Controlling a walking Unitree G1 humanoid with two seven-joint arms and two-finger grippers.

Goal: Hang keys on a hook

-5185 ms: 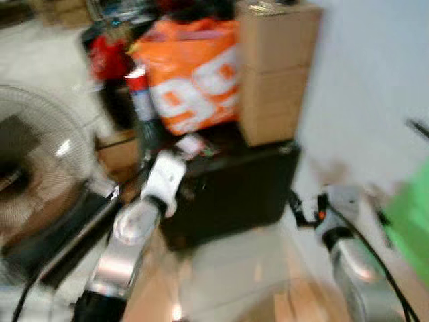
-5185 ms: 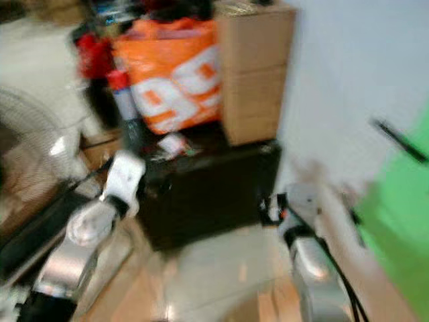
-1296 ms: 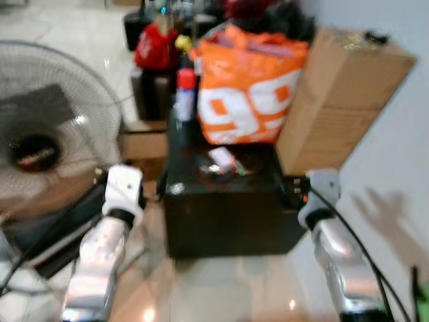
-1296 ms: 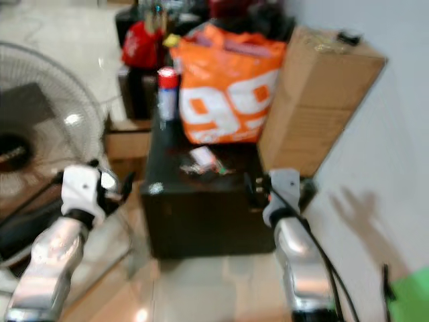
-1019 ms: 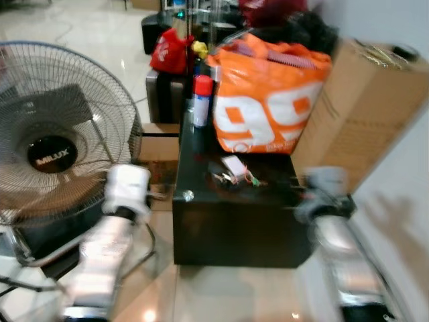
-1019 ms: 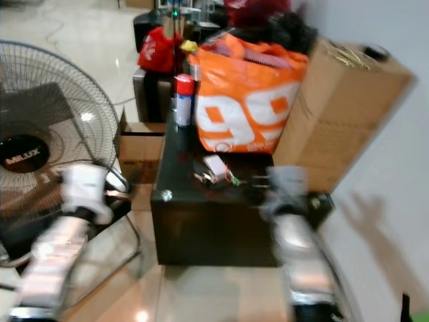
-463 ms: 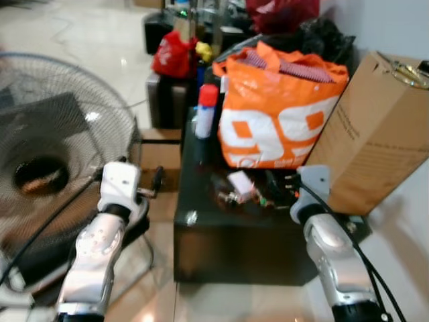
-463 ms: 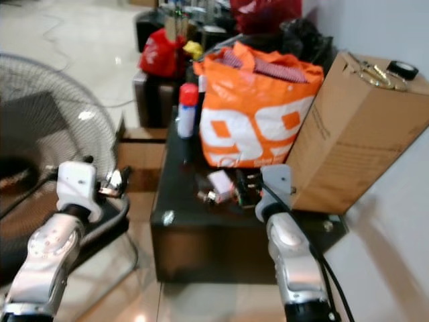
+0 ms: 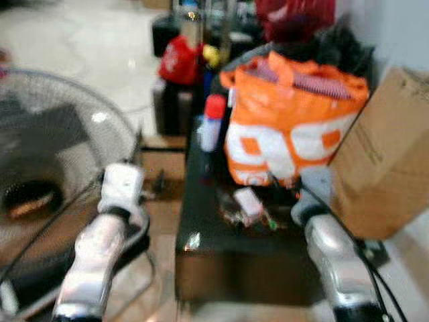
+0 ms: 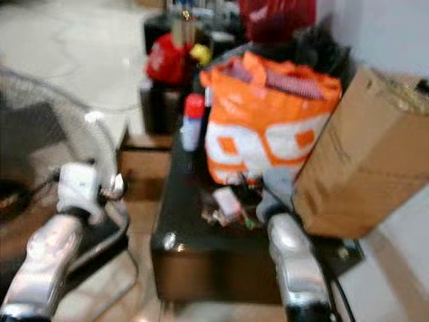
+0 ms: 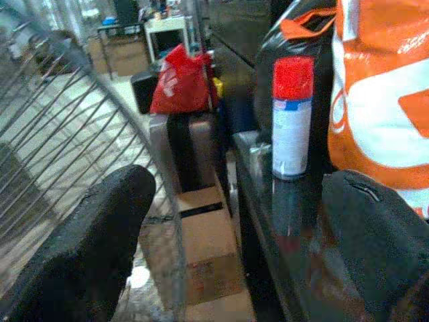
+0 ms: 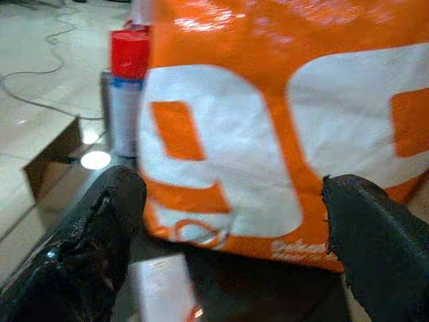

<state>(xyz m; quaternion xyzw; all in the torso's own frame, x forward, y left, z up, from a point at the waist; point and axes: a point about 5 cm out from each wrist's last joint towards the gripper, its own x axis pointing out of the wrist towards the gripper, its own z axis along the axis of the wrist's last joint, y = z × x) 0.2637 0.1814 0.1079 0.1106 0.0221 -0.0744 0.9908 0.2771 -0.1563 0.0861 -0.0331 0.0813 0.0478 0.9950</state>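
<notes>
While the head views are blurred, a low black cabinet [image 9: 201, 221] can be made out with the keys [image 9: 249, 213] lying on its top, a small pale tag and some green among them, just in front of an orange and white bag [image 9: 288, 127]. A spray can with a red cap [image 9: 212, 124] stands at the bag's left, and a brown cardboard box [image 9: 382, 174] sits to its right. The right gripper [image 12: 234, 221] hangs over the cabinet top close to the keys, its 2 black fingers [image 12: 94, 241] spread wide and facing the bag. The left gripper [image 11: 234, 228] is held off the cabinet's left side beside a floor fan [image 9: 40, 168], its fingers [image 11: 94, 235] also spread wide with nothing between them.
</notes>
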